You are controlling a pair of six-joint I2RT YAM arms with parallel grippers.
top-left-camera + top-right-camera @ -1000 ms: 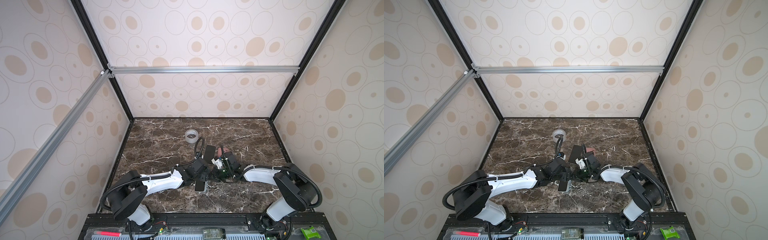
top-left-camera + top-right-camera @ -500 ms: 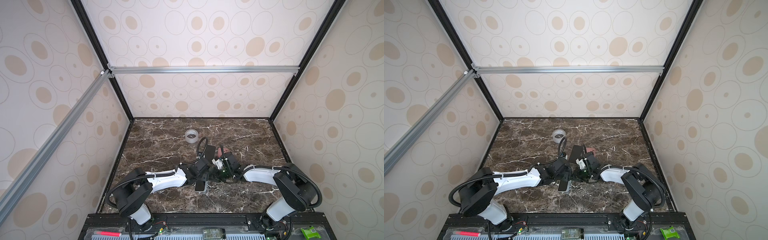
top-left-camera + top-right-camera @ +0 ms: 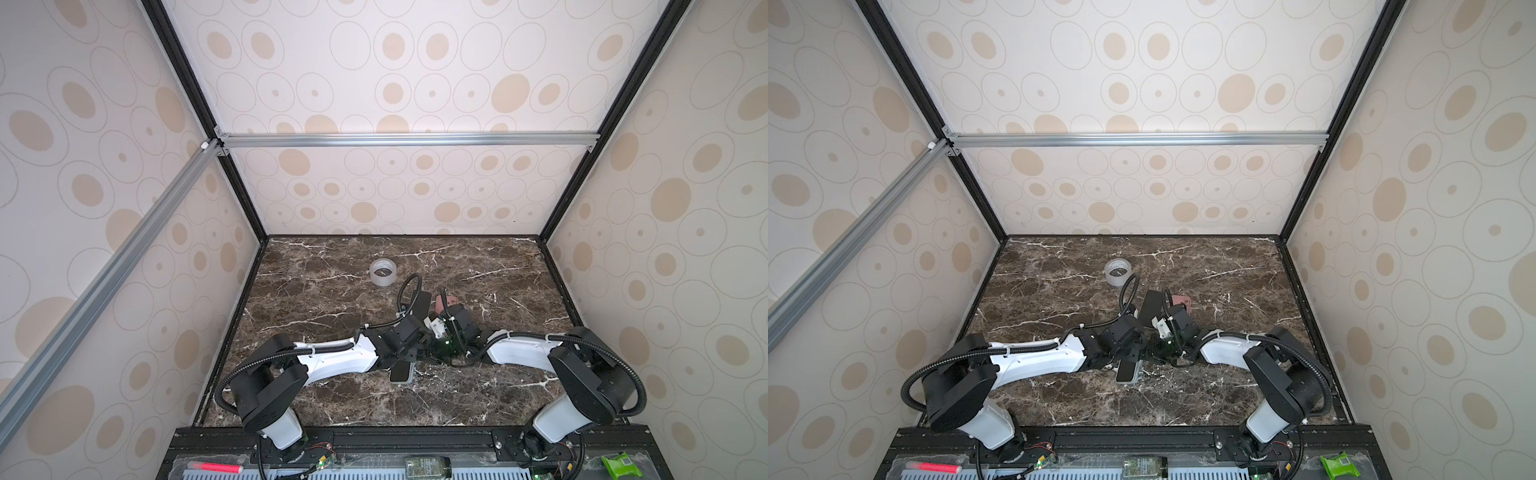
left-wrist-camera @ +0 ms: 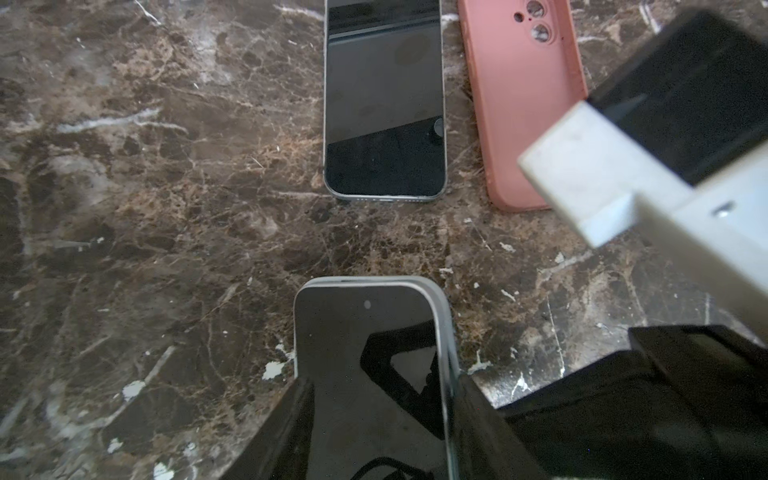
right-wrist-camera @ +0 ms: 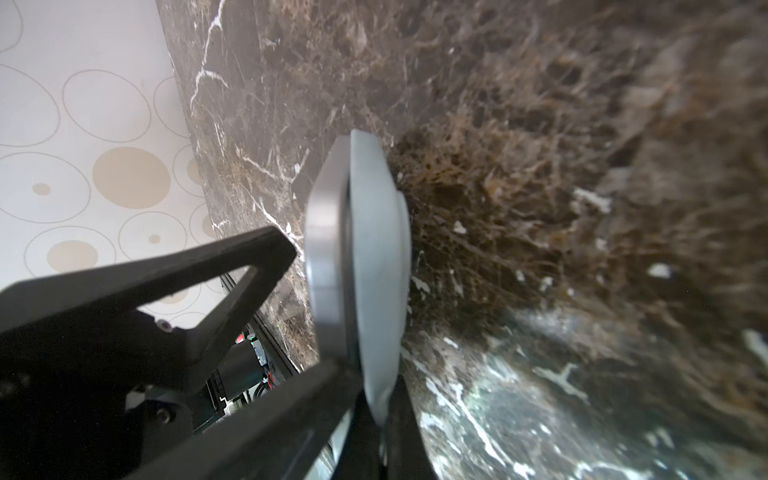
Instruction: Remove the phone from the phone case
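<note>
Pinching the case (image 5: 378,249) rim, the right gripper (image 5: 376,384) is shut on it while the left gripper (image 4: 382,380) straddles the phone (image 4: 361,332) (gripping or not, I cannot tell), which lies cased front-middle on the table (image 4: 166,208).

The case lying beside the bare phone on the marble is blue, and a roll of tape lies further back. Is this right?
Not quite. The case beside the bare phone is pink, not blue; the left wrist view shows it. The roll of tape does lie further back, as both top views show.
</note>
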